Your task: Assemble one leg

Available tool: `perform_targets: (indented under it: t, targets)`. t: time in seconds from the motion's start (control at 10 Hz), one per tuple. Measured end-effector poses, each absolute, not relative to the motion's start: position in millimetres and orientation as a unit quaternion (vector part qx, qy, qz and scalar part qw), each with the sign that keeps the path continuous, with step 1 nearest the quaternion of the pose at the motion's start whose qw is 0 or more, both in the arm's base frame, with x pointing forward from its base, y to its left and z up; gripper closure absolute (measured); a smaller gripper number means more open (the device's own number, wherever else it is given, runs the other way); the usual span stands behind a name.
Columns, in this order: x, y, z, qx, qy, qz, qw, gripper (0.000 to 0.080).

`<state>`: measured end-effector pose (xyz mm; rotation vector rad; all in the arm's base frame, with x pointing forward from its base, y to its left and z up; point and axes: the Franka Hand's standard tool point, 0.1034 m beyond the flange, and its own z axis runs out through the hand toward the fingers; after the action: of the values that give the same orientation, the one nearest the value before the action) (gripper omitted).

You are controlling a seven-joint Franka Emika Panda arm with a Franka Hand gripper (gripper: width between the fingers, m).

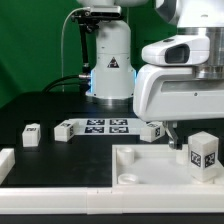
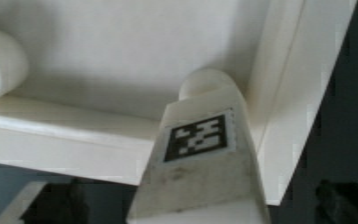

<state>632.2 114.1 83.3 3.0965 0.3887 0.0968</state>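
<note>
exterior view: the leg [image 1: 203, 155] stands upright over the tabletop [image 1: 150, 172] at the exterior view's right, just under the arm's hand. i judge it already stands in a corner socket [image 1: 127, 153]. other legs [image 1: 65, 130] lie on the table [image 1: 60, 157] around the marker board [image 1: 105, 125], likely parked clear of the work.

wrist view: the leg runs between the dark fingers [image 2: 43, 203], tag facing the camera, close beside the tabletop's raised rim. i cannot tell whether the fingers pinch it or stand loose.

Dark surface [image 1: 60, 165], marker board [image 1: 105, 125] toward its far edge, first leg [image 1: 32, 134], second leg [image 1: 66, 129] and third leg [image 1: 155, 131] flanking it, white tabletop [image 1: 150, 172] at the near edge.
</note>
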Motion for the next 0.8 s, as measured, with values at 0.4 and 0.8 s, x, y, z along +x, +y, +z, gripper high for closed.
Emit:
perform_targets:
  t: [0.4,0.8]
  targets:
    - [632.0,113.2,82.5,0.993,0.116,0.031,0.010,0.0417]
    - [632.1,113.8,82.8,0.998,0.061,0.032,0.007,0.0505]
